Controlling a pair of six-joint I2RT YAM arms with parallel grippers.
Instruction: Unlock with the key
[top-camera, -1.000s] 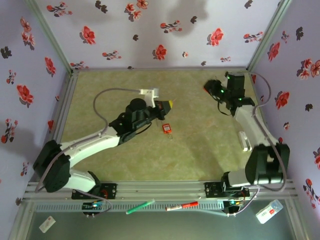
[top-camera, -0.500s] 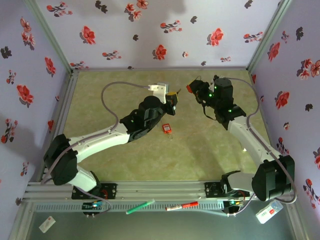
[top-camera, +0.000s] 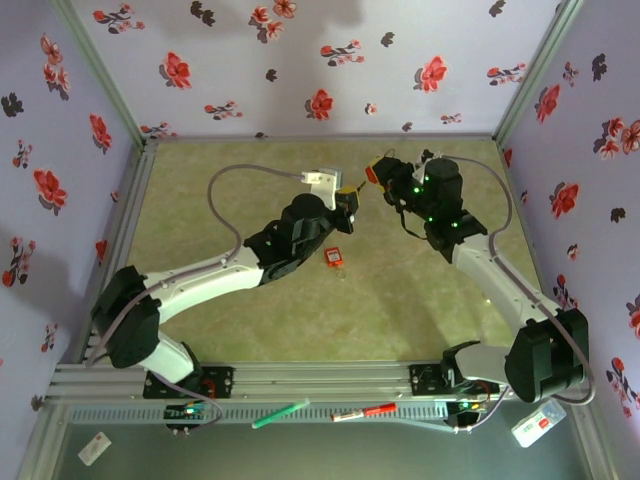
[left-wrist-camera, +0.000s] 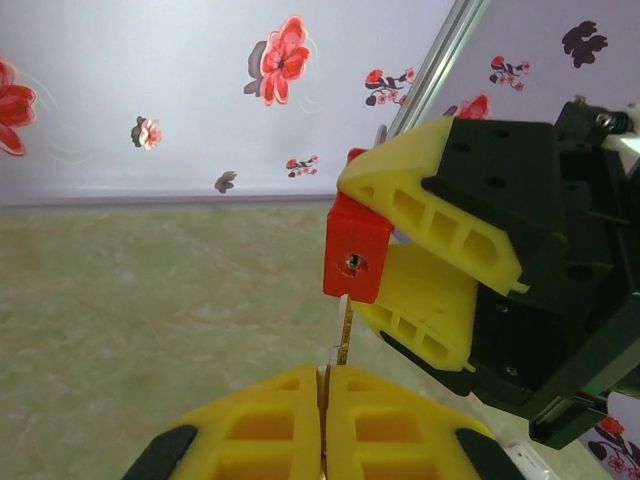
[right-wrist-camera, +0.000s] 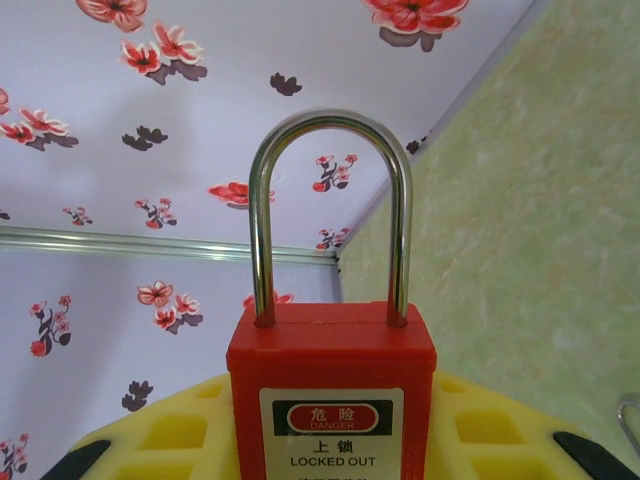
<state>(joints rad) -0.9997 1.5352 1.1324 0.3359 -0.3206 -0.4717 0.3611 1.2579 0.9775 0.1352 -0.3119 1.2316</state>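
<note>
Table (top-camera: 400, 310) is showing a mottled green-beige top, boxed in by lilac walls (top-camera: 250, 70) w/ red & dark flower print. An aluminium rail (top-camera: 330, 378) is running along the near edge; a green pen (top-camera: 280, 413) & a red marker (top-camera: 365, 411) are lying below it. A second red padlock is lying on the table mid-field, apart from both arms.

L arm is stretching diagonally up toward centre-back, w/ the left gripper (top-camera: 347, 200) raised off the table. Its yellow fingers (left-wrist-camera: 400, 420) are pressing together, pinching the key (left-wrist-camera: 343, 335), blade pointing up. R arm is reaching in from the right, elbow bent, w/ the right gripper (top-camera: 380, 175) facing the left one, close by. Its fingers are clamping the red padlock (left-wrist-camera: 357, 245) by the body. In the right wrist view the steel shackle (right-wrist-camera: 330, 200) is standing upright, both legs seated in the body.

Key tip is sitting just under the keyhole (left-wrist-camera: 352, 263); can't tell if it's touching the lock.

Padlock label is reading "DANGER" in a red oval w/ Chinese chars, then "LOCKED OUT" below.
</note>
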